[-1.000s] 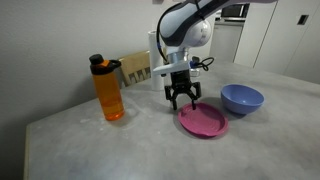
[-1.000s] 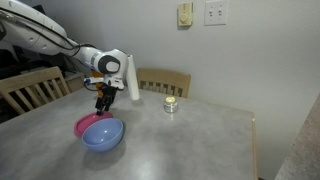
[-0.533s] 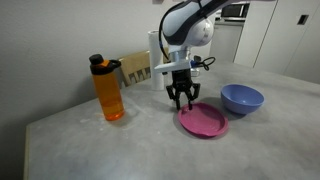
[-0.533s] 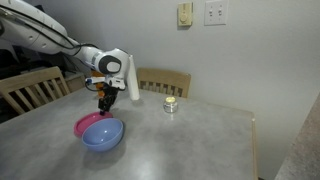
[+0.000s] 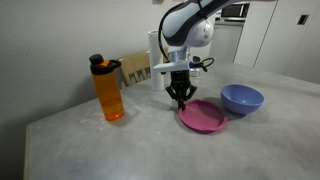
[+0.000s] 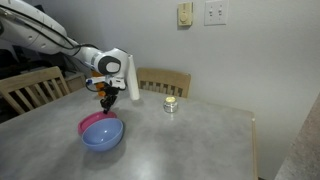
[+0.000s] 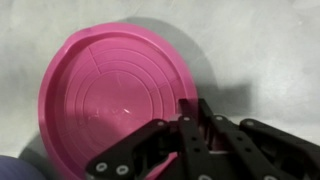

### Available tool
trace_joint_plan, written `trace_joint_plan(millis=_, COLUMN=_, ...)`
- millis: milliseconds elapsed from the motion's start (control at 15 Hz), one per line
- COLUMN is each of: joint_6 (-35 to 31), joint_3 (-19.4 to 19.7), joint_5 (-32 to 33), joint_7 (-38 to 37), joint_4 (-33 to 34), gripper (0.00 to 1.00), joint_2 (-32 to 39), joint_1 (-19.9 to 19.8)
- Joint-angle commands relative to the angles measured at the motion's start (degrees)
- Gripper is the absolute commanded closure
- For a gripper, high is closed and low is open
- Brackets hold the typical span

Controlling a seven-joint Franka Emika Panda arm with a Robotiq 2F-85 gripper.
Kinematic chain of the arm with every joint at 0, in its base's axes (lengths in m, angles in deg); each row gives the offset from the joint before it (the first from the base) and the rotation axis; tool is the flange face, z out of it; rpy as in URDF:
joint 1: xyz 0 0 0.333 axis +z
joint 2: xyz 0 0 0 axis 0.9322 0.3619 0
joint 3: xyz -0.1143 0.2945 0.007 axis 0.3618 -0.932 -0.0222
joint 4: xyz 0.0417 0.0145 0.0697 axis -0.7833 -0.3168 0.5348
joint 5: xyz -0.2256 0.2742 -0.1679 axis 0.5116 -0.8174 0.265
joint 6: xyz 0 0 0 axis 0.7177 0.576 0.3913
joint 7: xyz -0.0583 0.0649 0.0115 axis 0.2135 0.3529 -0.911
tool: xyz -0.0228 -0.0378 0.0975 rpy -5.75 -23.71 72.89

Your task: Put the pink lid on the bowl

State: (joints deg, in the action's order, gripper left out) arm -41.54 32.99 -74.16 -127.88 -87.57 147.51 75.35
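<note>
The pink lid (image 5: 203,118) lies flat on the grey table, next to the periwinkle-blue bowl (image 5: 242,98). My gripper (image 5: 182,103) stands upright over the lid's edge on the side away from the bowl. In the wrist view the two fingers are pressed together on the rim of the lid (image 7: 110,95), so the gripper (image 7: 197,112) is shut on it. In an exterior view the lid (image 6: 90,121) shows just behind the bowl (image 6: 103,134), with the gripper (image 6: 104,107) above its far edge. A sliver of the bowl (image 7: 10,170) sits in the wrist view's lower left corner.
An orange bottle (image 5: 109,89) with a black cap stands near the table's edge. A small metal tin (image 6: 171,104) sits further along the table. Wooden chairs (image 6: 165,80) stand against the table's far side, with the wall behind them.
The jaws have gone from wide open to shut on the lid's rim. The arm has stayed in place, and the lid has barely shifted.
</note>
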Motion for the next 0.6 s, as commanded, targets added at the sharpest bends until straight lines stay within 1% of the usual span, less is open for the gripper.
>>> trace_joint_plan(millis=0, joint_6=-4.86, joint_3=0.26, joint_5=0.39, joint_7=-0.03, joint_4=-3.7, gripper=0.97, joint_2=-0.13, joint_1=-0.01)
trace_joint_plan(millis=133, joint_6=-3.71, joint_3=-0.03, joint_5=0.64, joint_7=0.81, joint_4=-3.29, gripper=0.97, joint_2=-0.17, joint_1=-0.04)
trace_joint_plan(millis=333, joint_6=1.05, joint_3=-0.53, joint_5=2.87, joint_7=3.41, joint_4=-1.4, gripper=0.97, joint_2=-0.73, joint_1=0.87)
trace_joint_plan(millis=533, joint_6=7.52, joint_3=-0.5, joint_5=6.26, joint_7=5.06, joint_4=0.89, gripper=0.97, joint_2=-0.88, joint_1=2.78)
